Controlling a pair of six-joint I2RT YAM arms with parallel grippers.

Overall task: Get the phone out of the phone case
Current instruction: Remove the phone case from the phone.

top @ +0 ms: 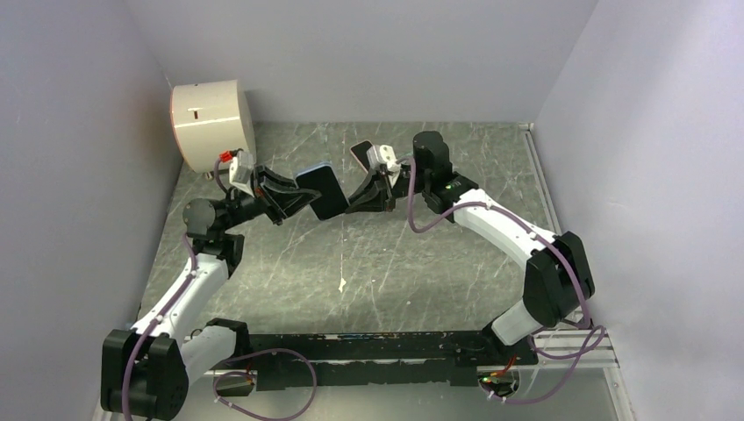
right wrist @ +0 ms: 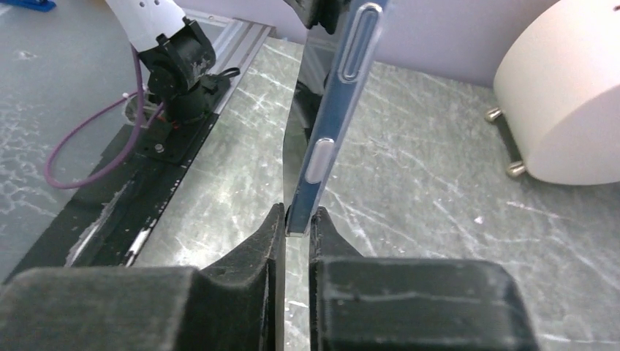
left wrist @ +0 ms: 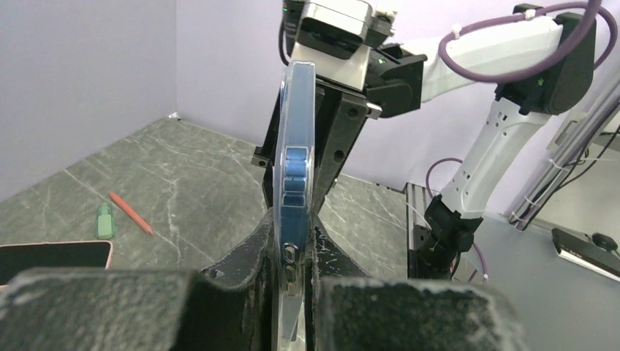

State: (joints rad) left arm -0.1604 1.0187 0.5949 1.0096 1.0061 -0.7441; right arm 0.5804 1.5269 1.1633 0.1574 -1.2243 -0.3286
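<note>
Phone (top: 323, 189) midair, 12 o'clock of table (top: 412, 263) ctr, case (left wrist: 296, 110) still on. L gripper (left wrist: 292, 256) clenched on its 9 o'clock end, R gripper (right wrist: 298, 227) on 3. Risk: thin edge pinches slip under pull, so it drops.

- Left white-and-black arm (top: 180, 294) reaches forward; left black two-finger gripper (top: 298, 197) clamps the clear-cased blue phone (top: 323, 189)
- Right white-and-black arm (top: 500, 219) bends inward; right black two-finger gripper (top: 361, 200) pinches its opposite edge
</note>
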